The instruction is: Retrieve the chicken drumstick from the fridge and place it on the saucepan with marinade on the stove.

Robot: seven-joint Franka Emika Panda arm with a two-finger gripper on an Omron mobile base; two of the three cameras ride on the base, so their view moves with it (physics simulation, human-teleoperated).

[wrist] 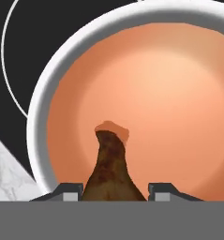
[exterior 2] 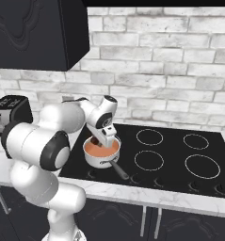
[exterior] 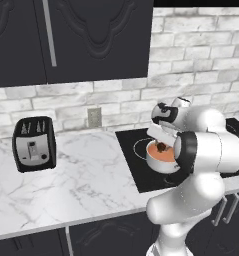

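My fingers (wrist: 69, 191) are closed on the drumstick (wrist: 109, 168), one tip on each side of its thick end. In the hand view its long axis runs straight away from me, the narrow end pointing down into the marinade, where it just dips under the orange-red surface. My gripper (exterior 2: 103, 137) hangs directly over the saucepan (exterior 2: 100, 159), pointing down at it, with my wrist bent over above and my forearm reaching in from the front. The saucepan sits on the stove (exterior 2: 170, 164), on the front burner nearest the marble counter (exterior: 76, 190), its dark handle (exterior 2: 119, 170) sticking out toward the stove's front edge. The drumstick is above the pan's middle, inside its rim.
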